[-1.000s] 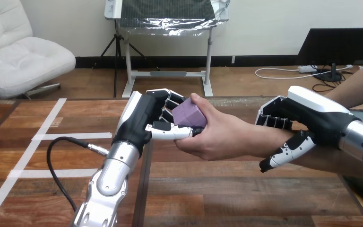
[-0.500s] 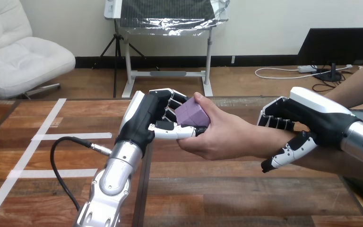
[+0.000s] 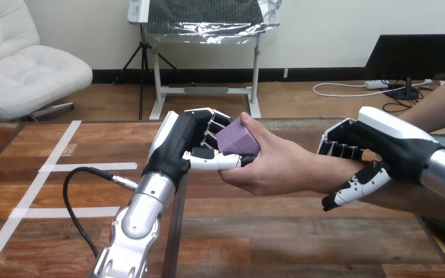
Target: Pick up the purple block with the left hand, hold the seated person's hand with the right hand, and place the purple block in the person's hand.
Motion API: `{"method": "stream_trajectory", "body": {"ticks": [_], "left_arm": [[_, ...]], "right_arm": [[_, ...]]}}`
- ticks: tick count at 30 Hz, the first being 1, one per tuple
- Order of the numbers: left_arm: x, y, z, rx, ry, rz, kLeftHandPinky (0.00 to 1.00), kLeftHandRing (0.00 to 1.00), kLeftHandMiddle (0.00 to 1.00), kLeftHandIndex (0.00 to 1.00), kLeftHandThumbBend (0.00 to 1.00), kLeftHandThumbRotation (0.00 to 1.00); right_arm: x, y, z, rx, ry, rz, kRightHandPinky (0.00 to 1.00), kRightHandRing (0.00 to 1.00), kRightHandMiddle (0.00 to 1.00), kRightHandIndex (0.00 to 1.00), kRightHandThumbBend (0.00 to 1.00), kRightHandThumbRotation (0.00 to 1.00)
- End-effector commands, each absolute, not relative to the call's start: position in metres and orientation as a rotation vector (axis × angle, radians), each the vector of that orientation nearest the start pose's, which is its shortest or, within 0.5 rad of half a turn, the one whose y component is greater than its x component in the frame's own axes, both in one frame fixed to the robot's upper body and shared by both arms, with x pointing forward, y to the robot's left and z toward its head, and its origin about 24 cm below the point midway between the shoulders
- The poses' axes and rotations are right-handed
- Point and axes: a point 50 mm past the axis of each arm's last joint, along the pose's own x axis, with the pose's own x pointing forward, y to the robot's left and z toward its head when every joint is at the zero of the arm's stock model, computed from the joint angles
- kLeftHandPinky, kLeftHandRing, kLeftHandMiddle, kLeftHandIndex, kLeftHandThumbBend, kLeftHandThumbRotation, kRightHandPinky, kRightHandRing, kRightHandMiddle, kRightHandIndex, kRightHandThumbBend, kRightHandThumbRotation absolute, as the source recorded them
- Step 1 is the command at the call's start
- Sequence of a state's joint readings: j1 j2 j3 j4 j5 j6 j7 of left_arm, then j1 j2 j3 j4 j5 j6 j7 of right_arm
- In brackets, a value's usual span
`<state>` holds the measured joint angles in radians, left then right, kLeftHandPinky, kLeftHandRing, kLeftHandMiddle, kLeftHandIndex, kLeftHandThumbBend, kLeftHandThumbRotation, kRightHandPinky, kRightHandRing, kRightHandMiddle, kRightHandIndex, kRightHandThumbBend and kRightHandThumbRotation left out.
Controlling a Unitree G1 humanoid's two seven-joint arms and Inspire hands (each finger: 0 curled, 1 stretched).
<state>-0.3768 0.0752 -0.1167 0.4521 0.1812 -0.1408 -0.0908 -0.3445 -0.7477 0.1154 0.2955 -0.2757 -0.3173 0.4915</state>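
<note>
Arms enter the head view from below: the left arm's silver forearm (image 3: 136, 223) rises from the bottom edge at the left and leans up and to the right, while the right arm comes in from the right edge and reaches leftward. The left hand (image 3: 182, 145) is held above the wooden table (image 3: 278, 237), its white-shelled back to the left and its palm side toward the person. Its fingers (image 3: 213, 119) are curled over the far side of the purple block (image 3: 237, 139) and its thumb lies under the block's lower edge, so the block is pinched between them. The block is in the air above the table's middle, one corner pointing up. The person's hand (image 3: 281, 165) reaches in from the right, cupped around the block's right side, with its thumb on the upper corner; both hands touch the block. The right hand (image 3: 391, 142) is closed around the person's forearm (image 3: 320, 172), its fingers bent over the top and its thumb hooked underneath. Count: two robot hands, one person's hand, one purple block.
</note>
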Motion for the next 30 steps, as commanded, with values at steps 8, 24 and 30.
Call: {"method": "stream_trajectory", "body": {"ticks": [8, 24, 30], "left_arm": [[0.321, 0.094, 0.069, 0.286, -0.134, -0.358, 0.53, 0.59, 0.64, 0.66, 0.59, 0.74], [0.317, 0.104, 0.064, 0.314, -0.133, -0.321, 0.63, 0.70, 0.70, 0.72, 0.62, 0.97], [0.316, 0.108, 0.061, 0.339, -0.136, -0.320, 0.67, 0.72, 0.72, 0.73, 0.62, 1.00]], "right_arm": [[0.300, -0.228, 0.099, -0.988, -0.080, 0.614, 0.38, 0.42, 0.46, 0.50, 0.83, 0.07], [0.299, -0.231, 0.096, -1.024, -0.094, 0.623, 0.44, 0.49, 0.53, 0.57, 0.81, 0.22], [0.297, -0.232, 0.095, -1.064, -0.097, 0.611, 0.49, 0.55, 0.59, 0.62, 0.80, 0.37]]}}
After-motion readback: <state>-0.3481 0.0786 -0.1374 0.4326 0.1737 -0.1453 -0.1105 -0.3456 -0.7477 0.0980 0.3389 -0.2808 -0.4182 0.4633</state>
